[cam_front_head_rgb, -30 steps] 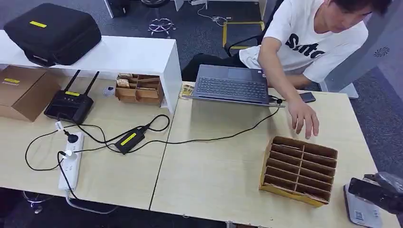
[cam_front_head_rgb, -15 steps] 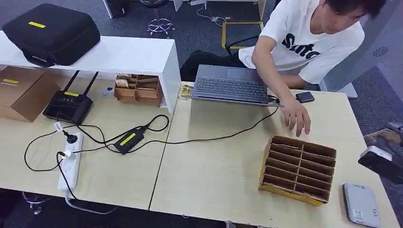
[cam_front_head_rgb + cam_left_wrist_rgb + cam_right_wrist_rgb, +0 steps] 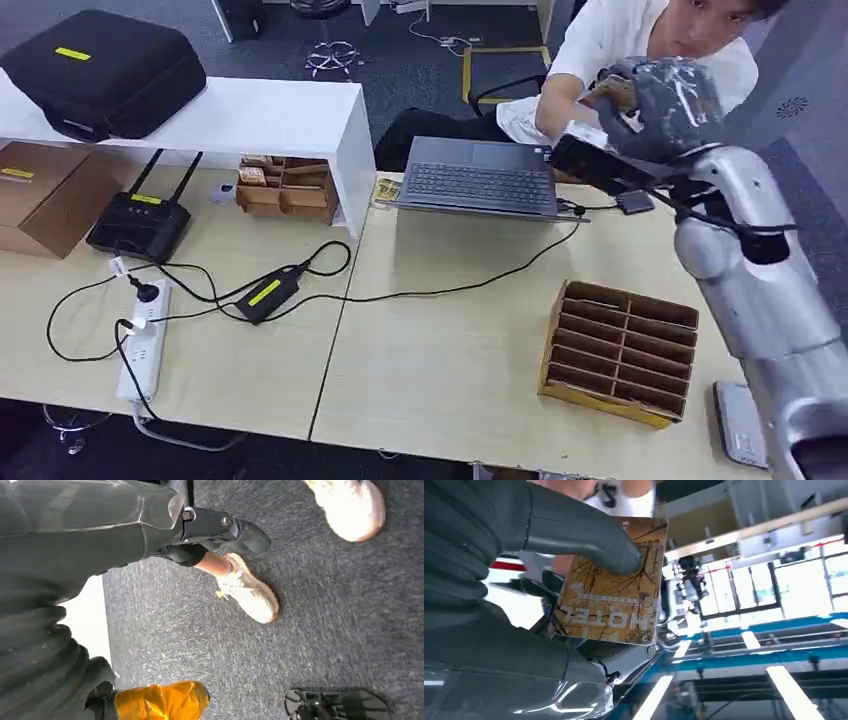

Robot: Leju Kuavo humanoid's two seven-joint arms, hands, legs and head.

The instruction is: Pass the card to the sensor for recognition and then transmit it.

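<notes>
My right hand is raised above the far right of the table, beside the laptop and in front of the seated person. Its thumb and fingers pinch a brown card printed "HOTEL"; a brown edge of the card shows by the hand. The person's forearm is close behind the hand; I cannot tell whether it touches the card. The flat grey sensor lies at the table's near right corner, below my arm. My left hand hangs over the carpet holding nothing.
A slotted cardboard organiser stands next to the sensor. A black cable crosses the table from the laptop to an adapter and power strip. A router, a cardboard box and a white shelf stand at left. A phone lies by the laptop.
My right hand rose from over the sensor at the near right corner, up and across to the person with the card. The person's hand left the tabletop.
</notes>
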